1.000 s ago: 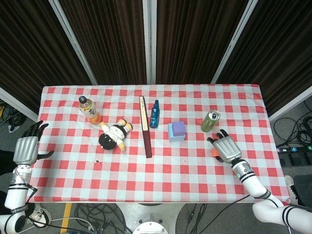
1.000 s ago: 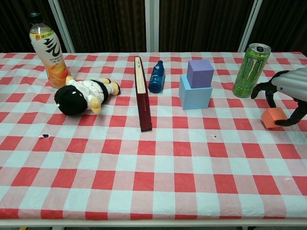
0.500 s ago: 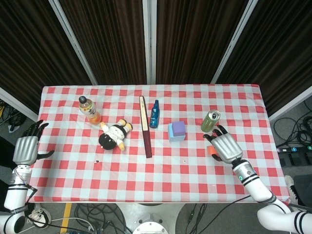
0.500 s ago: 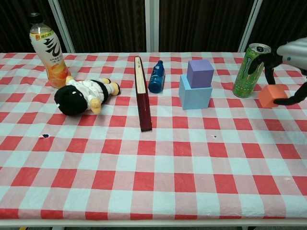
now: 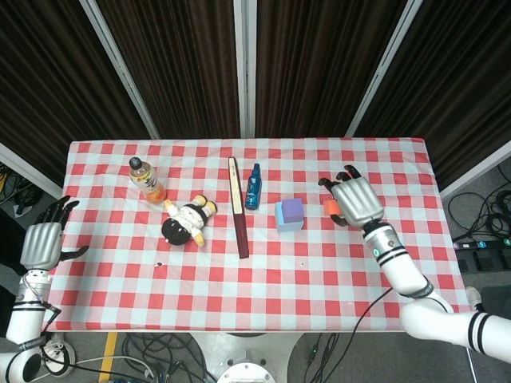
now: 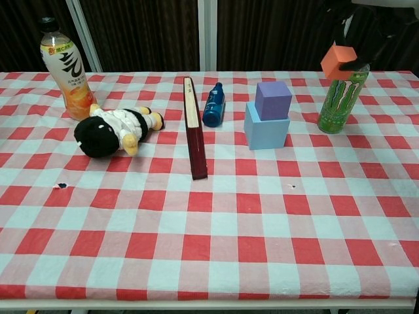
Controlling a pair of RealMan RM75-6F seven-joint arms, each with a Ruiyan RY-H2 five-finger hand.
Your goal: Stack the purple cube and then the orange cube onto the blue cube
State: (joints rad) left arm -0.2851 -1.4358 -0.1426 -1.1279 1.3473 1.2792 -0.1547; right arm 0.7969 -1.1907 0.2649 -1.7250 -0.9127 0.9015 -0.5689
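The purple cube (image 5: 293, 210) (image 6: 273, 99) sits on top of the light blue cube (image 5: 286, 219) (image 6: 266, 127) near the table's middle right. My right hand (image 5: 354, 199) (image 6: 366, 19) holds the orange cube (image 5: 331, 207) (image 6: 338, 61) in the air, to the right of the stack and well above it in the chest view. Its upper part is cut off at the top edge of the chest view. My left hand (image 5: 44, 242) hangs off the table's left edge, fingers apart, holding nothing.
A green can (image 6: 340, 97) stands right of the stack, under the lifted cube. A blue bottle (image 6: 213, 104), a dark red book (image 6: 194, 127), a plush doll (image 6: 114, 130) and an orange drink bottle (image 6: 64, 67) lie to the left on the checked tablecloth (image 6: 216, 229).
My right hand has lifted the orange cube off the table at the right and carried it up and leftwards, towards the stack. The left hand has stayed still.
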